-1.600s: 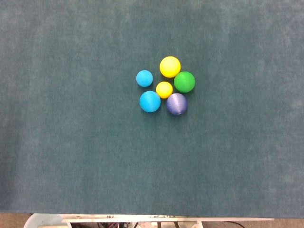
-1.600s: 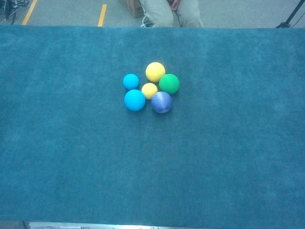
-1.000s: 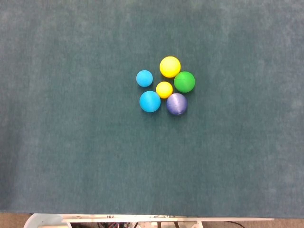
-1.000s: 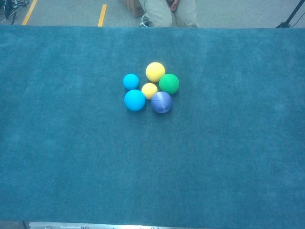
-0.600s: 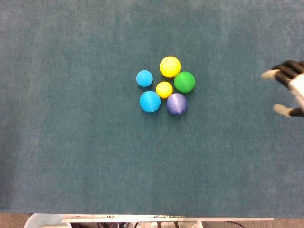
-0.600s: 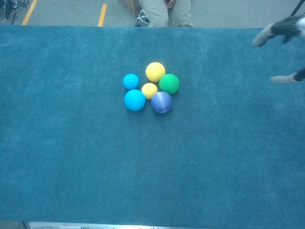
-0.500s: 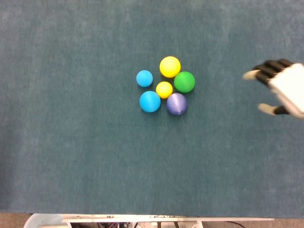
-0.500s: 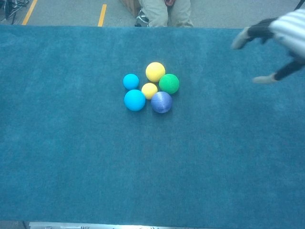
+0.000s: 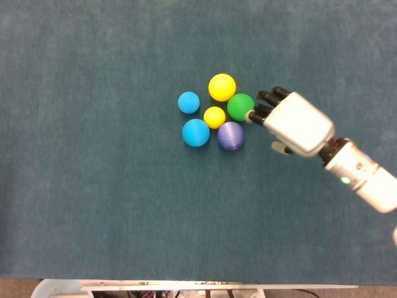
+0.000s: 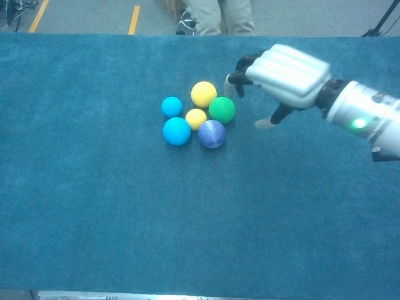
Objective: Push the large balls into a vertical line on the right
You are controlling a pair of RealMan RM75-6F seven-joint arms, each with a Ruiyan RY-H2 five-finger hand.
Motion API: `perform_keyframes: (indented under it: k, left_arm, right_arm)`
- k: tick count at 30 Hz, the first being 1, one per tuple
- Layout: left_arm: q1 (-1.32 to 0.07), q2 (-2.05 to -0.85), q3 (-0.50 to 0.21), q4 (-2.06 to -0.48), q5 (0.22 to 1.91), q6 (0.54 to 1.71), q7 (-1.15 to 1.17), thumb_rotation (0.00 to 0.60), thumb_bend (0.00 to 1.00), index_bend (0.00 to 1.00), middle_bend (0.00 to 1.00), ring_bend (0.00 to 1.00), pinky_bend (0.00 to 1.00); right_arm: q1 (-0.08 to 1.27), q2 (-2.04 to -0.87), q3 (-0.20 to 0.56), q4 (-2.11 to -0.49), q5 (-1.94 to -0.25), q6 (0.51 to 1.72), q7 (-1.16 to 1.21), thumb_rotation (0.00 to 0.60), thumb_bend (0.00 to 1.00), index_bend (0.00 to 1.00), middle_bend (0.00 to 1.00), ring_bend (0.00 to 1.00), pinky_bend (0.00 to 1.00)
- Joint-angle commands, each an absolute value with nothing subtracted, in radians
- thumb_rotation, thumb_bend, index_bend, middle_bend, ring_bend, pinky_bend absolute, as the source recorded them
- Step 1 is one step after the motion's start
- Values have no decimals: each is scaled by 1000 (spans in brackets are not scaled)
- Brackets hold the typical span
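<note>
Balls: four large (image 9: 222, 87), two small (image 9: 214, 117).

No text, label, brand, number or sign can be read anywhere in either view.
</note>
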State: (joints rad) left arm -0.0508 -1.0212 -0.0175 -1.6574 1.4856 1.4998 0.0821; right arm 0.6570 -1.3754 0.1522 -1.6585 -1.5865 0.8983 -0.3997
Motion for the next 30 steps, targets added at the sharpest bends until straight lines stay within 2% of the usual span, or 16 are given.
perform_keyframes:
  k: [1, 17, 30]
  left_arm:
    - [-50, -1021, -17, -1653, 1485, 1498, 76, 600, 400, 314, 205, 234, 305]
    - [-37, -1024, -11, -1622, 1485, 1501, 31, 600, 399, 314, 202, 234, 305]
    - [-41, -1019, -9, -1609, 1481, 1478, 3, 600, 400, 314, 196, 234, 305]
  right_arm:
    - [679, -1432, 143, -1616, -1548, 877, -452, 600, 0, 380, 468, 242, 330]
    - [726, -1642, 120, -1394, -1519, 911, -481, 600, 0, 380, 467, 242, 330]
    - [749, -1708, 109, -1327, -1517, 937, -465, 600, 0, 380, 435, 228, 325]
